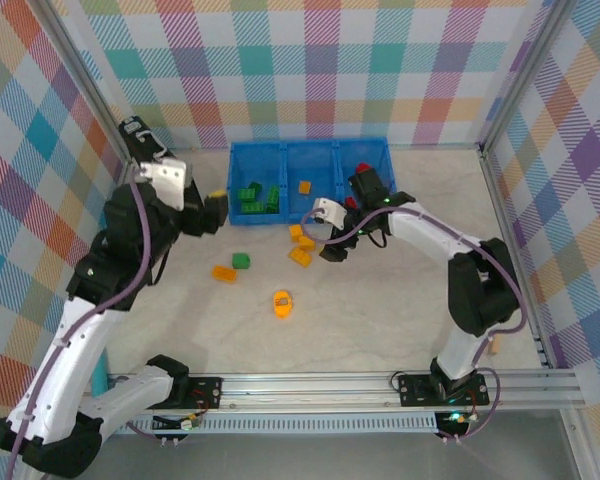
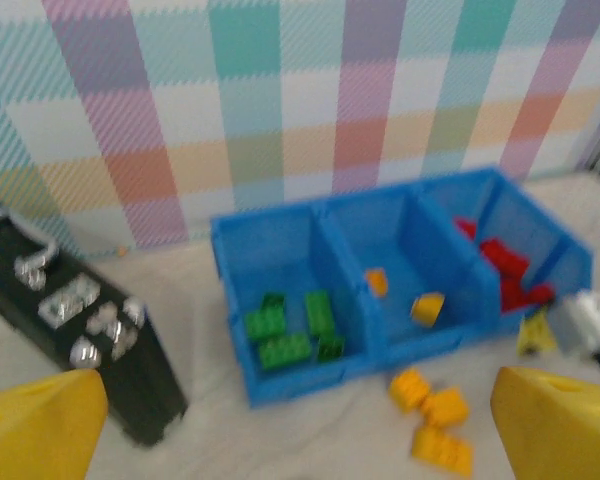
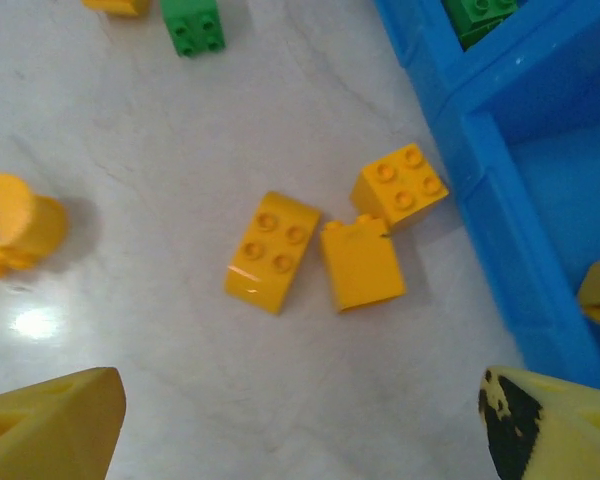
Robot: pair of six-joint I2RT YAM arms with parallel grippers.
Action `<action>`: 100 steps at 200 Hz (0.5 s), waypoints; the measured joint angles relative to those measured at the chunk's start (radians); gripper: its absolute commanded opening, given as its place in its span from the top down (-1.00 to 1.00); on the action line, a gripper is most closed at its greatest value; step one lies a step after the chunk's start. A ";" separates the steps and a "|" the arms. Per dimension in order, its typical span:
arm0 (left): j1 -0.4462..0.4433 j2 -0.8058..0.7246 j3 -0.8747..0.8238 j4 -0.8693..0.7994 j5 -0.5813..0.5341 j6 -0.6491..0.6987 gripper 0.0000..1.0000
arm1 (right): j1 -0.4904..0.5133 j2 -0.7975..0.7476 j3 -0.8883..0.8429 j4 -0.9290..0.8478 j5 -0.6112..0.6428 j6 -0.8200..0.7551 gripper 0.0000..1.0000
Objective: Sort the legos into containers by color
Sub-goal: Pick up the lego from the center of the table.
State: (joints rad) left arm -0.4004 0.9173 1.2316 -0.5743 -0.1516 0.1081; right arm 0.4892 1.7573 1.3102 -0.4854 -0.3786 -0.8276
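Note:
The blue three-compartment tray [image 1: 285, 150] stands at the back. Green legos [image 2: 290, 330] lie in its left compartment, two yellow pieces [image 2: 427, 308] in the middle one, red legos [image 2: 505, 265] in the right one. Three yellow bricks [image 3: 272, 250] lie together on the table in front of the tray. A green brick [image 1: 241, 261], an orange brick [image 1: 223, 272] and a rounded yellow piece [image 1: 282, 303] lie further forward. My left gripper [image 1: 216, 210] hangs open and empty left of the tray. My right gripper [image 3: 300, 430] is open, low over the table just short of the three yellow bricks.
A black case [image 2: 80, 330] with metal parts lies left of the tray. Checked walls close the back and sides. The tray's front wall [image 3: 500, 200] runs close beside my right gripper's right finger [image 3: 555, 425].

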 measured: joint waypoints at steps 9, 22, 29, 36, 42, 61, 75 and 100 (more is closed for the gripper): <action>0.000 -0.025 -0.061 0.000 -0.002 0.028 -1.00 | 0.008 0.030 0.014 0.016 0.016 -0.037 -0.76; 0.000 -0.046 -0.132 0.001 -0.007 0.063 -1.00 | 0.018 0.074 0.038 0.035 0.040 -0.081 -0.74; 0.000 -0.047 -0.160 0.001 -0.009 0.077 -1.00 | 0.023 0.097 0.051 0.046 0.054 -0.104 -0.72; 0.000 -0.049 -0.180 0.002 -0.015 0.091 -1.00 | 0.029 0.119 0.062 0.061 0.066 -0.126 -0.70; 0.000 -0.051 -0.192 0.003 -0.022 0.100 -1.00 | 0.034 0.137 0.069 0.079 0.077 -0.142 -0.69; 0.000 -0.069 -0.209 0.023 -0.049 0.122 -1.00 | 0.044 0.178 0.073 0.120 0.107 -0.181 -0.67; 0.000 -0.082 -0.213 0.050 -0.068 0.132 -1.00 | 0.049 0.212 0.086 0.136 0.123 -0.204 -0.65; 0.003 -0.082 -0.215 0.087 -0.086 0.144 -1.00 | 0.050 0.262 0.114 0.153 0.143 -0.235 -0.55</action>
State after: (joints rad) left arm -0.3973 0.8349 1.0164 -0.4870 -0.2375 0.2523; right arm 0.5392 2.0193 1.4239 -0.3328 -0.2356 -1.0626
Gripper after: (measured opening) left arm 0.998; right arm 0.806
